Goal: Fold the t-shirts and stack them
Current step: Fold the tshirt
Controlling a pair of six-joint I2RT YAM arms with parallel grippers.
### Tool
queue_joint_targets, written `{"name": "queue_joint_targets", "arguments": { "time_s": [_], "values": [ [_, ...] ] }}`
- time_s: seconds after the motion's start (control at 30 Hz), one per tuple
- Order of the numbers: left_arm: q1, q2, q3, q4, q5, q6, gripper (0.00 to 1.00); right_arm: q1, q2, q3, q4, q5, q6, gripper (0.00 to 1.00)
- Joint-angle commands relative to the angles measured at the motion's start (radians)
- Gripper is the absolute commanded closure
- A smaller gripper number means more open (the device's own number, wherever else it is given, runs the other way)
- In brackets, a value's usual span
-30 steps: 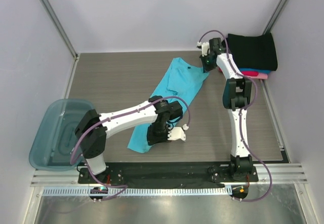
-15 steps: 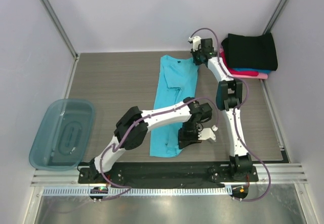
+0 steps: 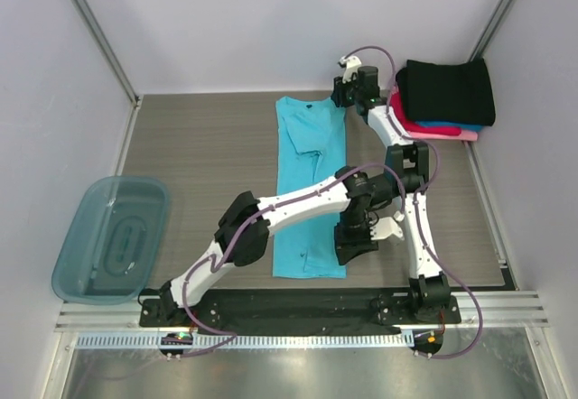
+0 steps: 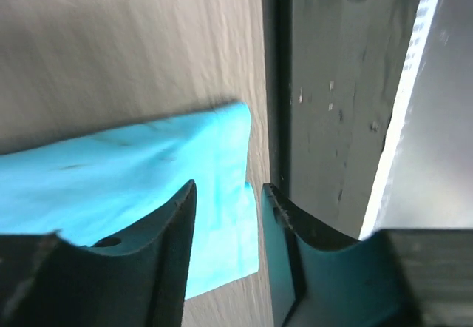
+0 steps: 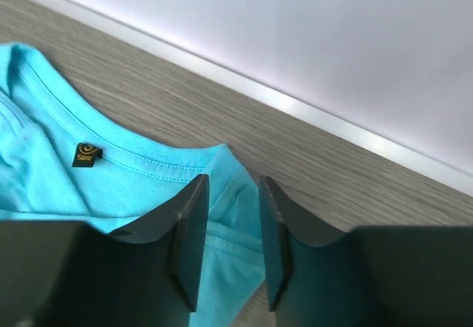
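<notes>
Lab: white-walled robot cell

Bare tabletop shows between the plastic bin at the left edge and the turquoise t-shirt: wide passage there. The left arm spans diagonally over the shirt's near half and bars that crossing. The right arm stands just right of the shirt, narrowing the lane toward the folded stack in the far right corner. The back wall closes the far side, near the shirt's collar.
</notes>
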Motion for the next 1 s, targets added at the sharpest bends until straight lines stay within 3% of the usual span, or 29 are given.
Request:
{"name": "queue_joint_targets", "arguments": {
  "time_s": [0.0,0.1,0.17,0.23,0.33,0.4,0.57,0.7,0.8,0.97],
  "values": [
    [0.003,-0.194,0.113,-0.08,-0.027,-0.071,0.57,-0.032,-0.234,-0.019,0.114,0.047,0.082,0.57],
    [0.056,-0.321,0.102,0.054,-0.11,-0.118,0.5,-0.067,-0.424,-0.105,0.12,0.162,0.171,0.55],
    [0.101,-0.43,0.034,0.146,-0.201,-0.223,0.32,-0.105,-0.526,-0.239,0.122,0.154,0.258,0.54],
    [0.181,-0.48,-0.013,0.172,-0.231,-0.325,0.22,-0.121,-0.696,-0.415,0.116,0.128,0.274,0.53],
    [0.26,-0.592,-0.131,0.21,-0.282,-0.429,0.23,-0.121,-0.907,-0.642,0.052,0.06,0.288,0.51],
    [0.311,-0.646,-0.213,0.241,-0.388,-0.532,0.25,-0.119,-1.024,-0.78,-0.026,0.011,0.35,0.5],
    [0.484,-0.695,-0.316,0.232,-0.416,-0.669,0.28,-0.122,-1.185,-1.019,-0.197,-0.128,0.498,0.49],
    [0.625,-0.736,-0.427,0.215,-0.354,-0.778,0.3,-0.121,-1.322,-1.281,-0.226,-0.267,0.627,0.45],
    [0.658,-0.77,-0.551,0.226,-0.308,-0.829,0.22,-0.122,-1.429,-1.486,-0.226,-0.322,0.749,0.45],
    [0.676,-0.827,-0.786,0.287,-0.143,-0.964,0.24,-0.052,-1.563,-1.723,-0.323,-0.351,0.771,0.45]
  ]
}}
